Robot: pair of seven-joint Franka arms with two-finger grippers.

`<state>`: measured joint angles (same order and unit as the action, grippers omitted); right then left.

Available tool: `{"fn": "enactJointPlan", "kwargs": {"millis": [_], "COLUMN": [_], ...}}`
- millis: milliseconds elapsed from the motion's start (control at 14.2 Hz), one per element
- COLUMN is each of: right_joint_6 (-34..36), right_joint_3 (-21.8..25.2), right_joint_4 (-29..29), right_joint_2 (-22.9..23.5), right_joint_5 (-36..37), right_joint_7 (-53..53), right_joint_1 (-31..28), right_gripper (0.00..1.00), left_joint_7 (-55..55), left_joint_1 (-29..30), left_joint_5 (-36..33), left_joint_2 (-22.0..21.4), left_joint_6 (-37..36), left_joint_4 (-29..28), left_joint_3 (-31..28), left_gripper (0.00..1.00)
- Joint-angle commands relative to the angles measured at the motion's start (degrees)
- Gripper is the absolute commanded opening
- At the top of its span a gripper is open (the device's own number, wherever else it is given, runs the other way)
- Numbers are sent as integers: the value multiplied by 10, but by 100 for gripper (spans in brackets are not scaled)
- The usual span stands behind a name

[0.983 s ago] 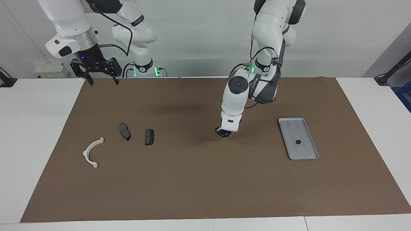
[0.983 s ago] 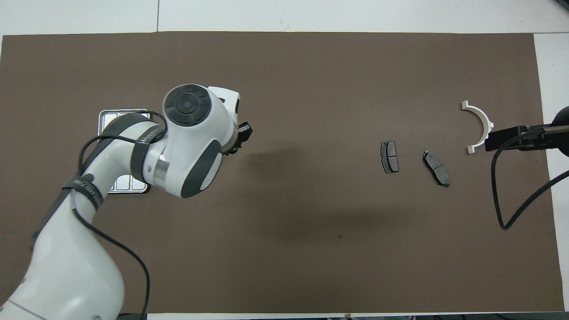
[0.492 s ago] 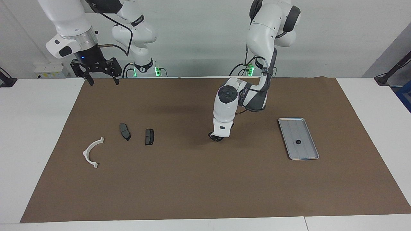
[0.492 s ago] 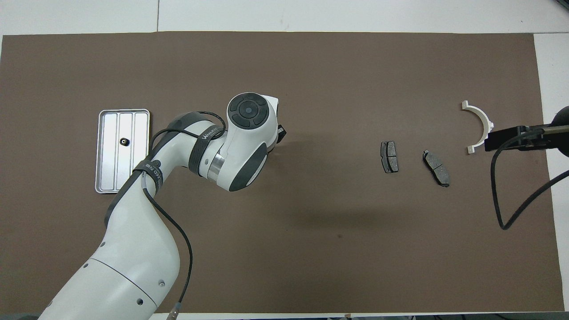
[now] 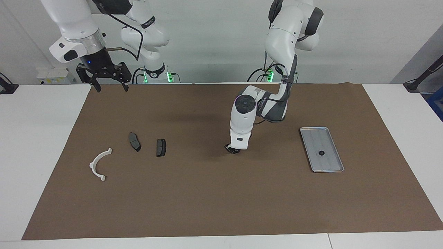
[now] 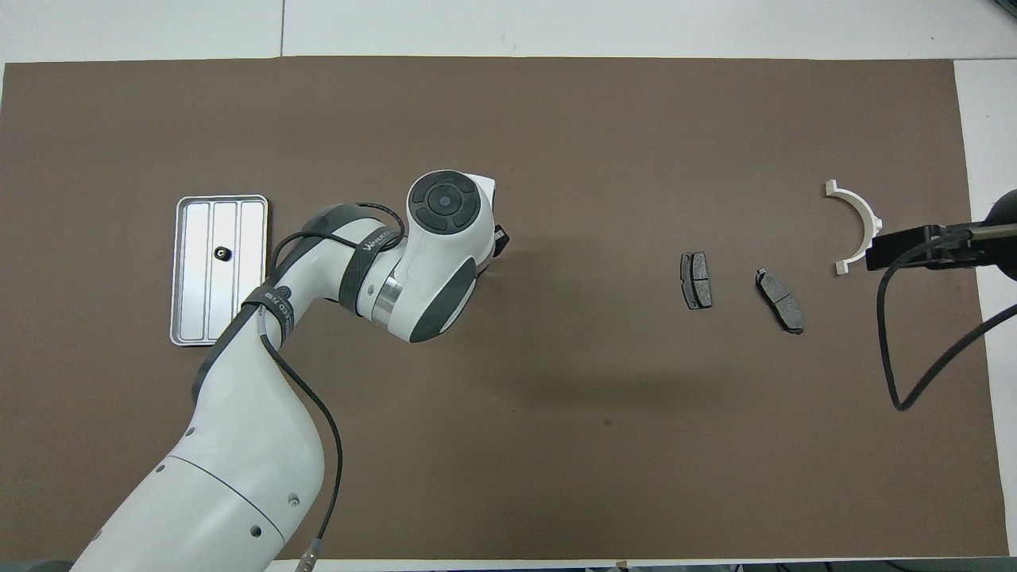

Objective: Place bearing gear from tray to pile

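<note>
The silver-grey tray (image 5: 327,165) (image 6: 191,318) lies on the brown mat toward the left arm's end of the table. A small black bearing gear (image 5: 321,153) (image 6: 222,253) sits in it. The pile lies toward the right arm's end: a white half-ring bracket (image 5: 98,165) (image 6: 856,224) and two dark brake pads (image 5: 134,141) (image 5: 161,147) (image 6: 696,280) (image 6: 780,299). My left gripper (image 5: 232,149) (image 6: 500,238) hangs low over the middle of the mat, between tray and pile, mostly hidden under its own hand. My right gripper (image 5: 111,87) (image 6: 874,248) waits open and raised by the mat's edge.
The brown mat (image 5: 221,200) covers most of the white table (image 5: 38,138). The left arm's elbow and cable (image 6: 318,429) arch over the mat beside the tray. A black cable (image 6: 898,381) hangs from the right arm near the bracket.
The left arm has swung away from the tray toward the pile and dropped lower over the mat's middle, slowing in the last half second. The right arm has not moved.
</note>
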<state>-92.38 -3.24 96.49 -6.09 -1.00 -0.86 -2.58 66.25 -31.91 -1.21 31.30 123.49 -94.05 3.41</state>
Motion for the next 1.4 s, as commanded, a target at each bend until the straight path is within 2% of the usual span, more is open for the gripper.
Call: {"fn": "enactJointPlan", "kwargs": {"millis": [0, 140, 281, 492, 702, 843, 1054, 1194, 1264, 1334], "right_joint_6": [4, 5, 6, -1, -29, -58, -121, -191, -213, -216], "right_joint_3": [0, -1, -2, -1, -1, -1, -1, -1, -1, 0], "right_joint_4": [7, 8, 10, 11, 11, 10, -1, -5, -24, -60], "right_joint_2": [-9, -10, -9, 1, 38, 75, 141, 194, 230, 271], "right_joint_5": [-9, -9, -9, -9, -9, -9, -2, 0, 1, 2], "right_joint_7": [9, 0, -102, -247, -374, -452, -599, -675, -708, -736], "right_joint_1": [-1, 4, 29, 89, 156, 196, 261, 295, 312, 327], "right_gripper": [100, 100, 100, 100, 100, 100, 100, 100, 100, 100], "left_joint_7": [-27, -115, -245, -460, -559, -583, -615, -616, -616, -611], "left_joint_1": [23, 74, 156, 261, 314, 317, 341, 348, 350, 349], "left_joint_5": [-17, -16, -14, -13, -15, -16, -17, -17, -16, -15], "left_joint_2": [-56, -112, -170, -172, -155, -132, -132, -134, -135, -135], "left_joint_6": [-46, -75, -64, -53, -1, 37, 81, 101, 104, 105], "left_joint_4": [-17, -66, -131, -134, -134, -142, -177, -199, -206, -212], "left_joint_3": [-6, -6, -5, -5, -5, -7, -6, -6, -6, -6], "left_gripper": [100, 100, 100, 100, 100, 100, 100, 100, 94, 83]}}
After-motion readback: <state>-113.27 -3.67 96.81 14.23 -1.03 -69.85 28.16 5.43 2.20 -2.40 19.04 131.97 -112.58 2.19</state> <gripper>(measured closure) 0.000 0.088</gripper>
